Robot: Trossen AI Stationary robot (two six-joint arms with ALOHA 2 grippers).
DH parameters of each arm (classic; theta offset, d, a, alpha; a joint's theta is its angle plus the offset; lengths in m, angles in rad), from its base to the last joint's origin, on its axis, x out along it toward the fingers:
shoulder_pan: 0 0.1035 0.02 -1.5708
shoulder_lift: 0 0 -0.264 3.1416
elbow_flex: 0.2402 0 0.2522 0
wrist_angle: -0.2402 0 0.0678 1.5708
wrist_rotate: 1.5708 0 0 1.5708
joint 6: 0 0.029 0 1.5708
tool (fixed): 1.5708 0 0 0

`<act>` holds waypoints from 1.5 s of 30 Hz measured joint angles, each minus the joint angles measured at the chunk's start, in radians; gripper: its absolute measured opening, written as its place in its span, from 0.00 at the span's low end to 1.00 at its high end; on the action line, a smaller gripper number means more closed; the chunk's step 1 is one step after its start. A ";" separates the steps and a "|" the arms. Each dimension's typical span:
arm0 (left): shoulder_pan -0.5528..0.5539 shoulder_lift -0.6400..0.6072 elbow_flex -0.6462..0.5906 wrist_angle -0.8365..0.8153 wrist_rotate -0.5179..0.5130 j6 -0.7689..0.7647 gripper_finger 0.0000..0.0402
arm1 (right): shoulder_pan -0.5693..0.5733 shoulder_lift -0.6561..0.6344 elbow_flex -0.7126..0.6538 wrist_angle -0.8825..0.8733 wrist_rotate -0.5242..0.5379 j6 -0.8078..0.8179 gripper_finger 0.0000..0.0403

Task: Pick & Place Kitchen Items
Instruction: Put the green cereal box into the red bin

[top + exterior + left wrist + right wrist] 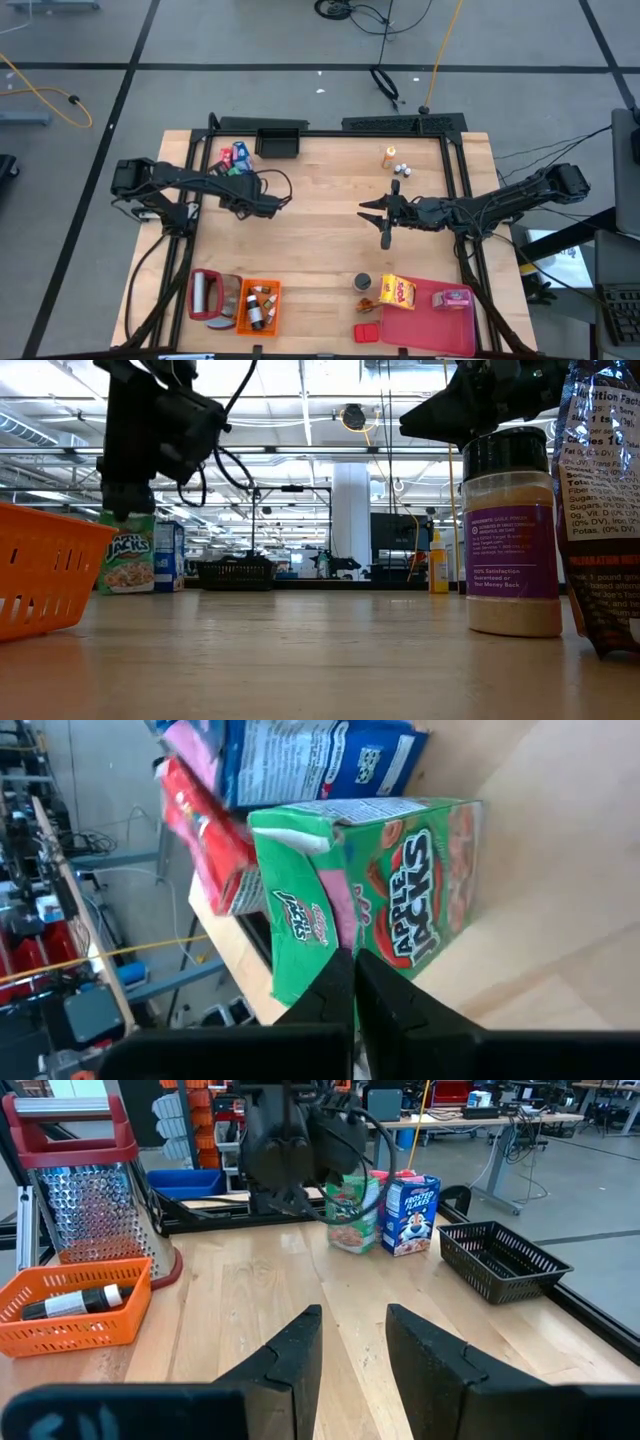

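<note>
A green Apple Jacks box (400, 890) stands upright on its base at the table's far left, beside a blue cereal box (310, 760) and a pink-red box (200, 820). My left gripper (352, 985) is shut, slanting down, its tips at the green box's upper edge (127, 517). My right gripper (352, 1330) hovers open and level over the table's middle (378, 215), pointing toward the left, with nothing between its fingers. My left gripper's shut fingertips (340, 975) stand right at the green box's upper edge, coming from above at a slant. Whether they touch it or pinch any part of it, I cannot tell. The box stands upright on the table.
A black basket (280, 142) sits at the far edge. An orange bottle (389, 155) and small white-capped bottles (400, 168) stand far right. Near the front edge are an orange crate (258, 305), a grater (205, 292), a spice jar (512, 530), a yellow box (397, 292) and a red tray (440, 315).
</note>
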 joint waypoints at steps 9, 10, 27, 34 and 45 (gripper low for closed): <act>-0.074 0.000 0.125 -0.052 -0.008 -0.021 0.00 | 0.000 0.000 0.000 0.000 0.001 -0.001 0.26; -0.081 0.000 0.138 -0.052 -0.010 -0.022 0.00 | 0.000 0.000 0.000 0.000 0.001 -0.002 0.26; -0.276 0.034 0.375 -0.027 -0.123 0.070 0.00 | -0.017 0.008 0.000 0.004 -0.028 0.062 0.26; -0.319 0.190 0.551 0.034 -0.214 0.226 0.00 | -0.089 0.111 0.000 0.146 -0.231 0.085 0.34; -0.346 0.377 0.796 0.186 -0.238 0.499 0.00 | -0.146 0.204 0.000 0.266 -0.269 0.054 0.57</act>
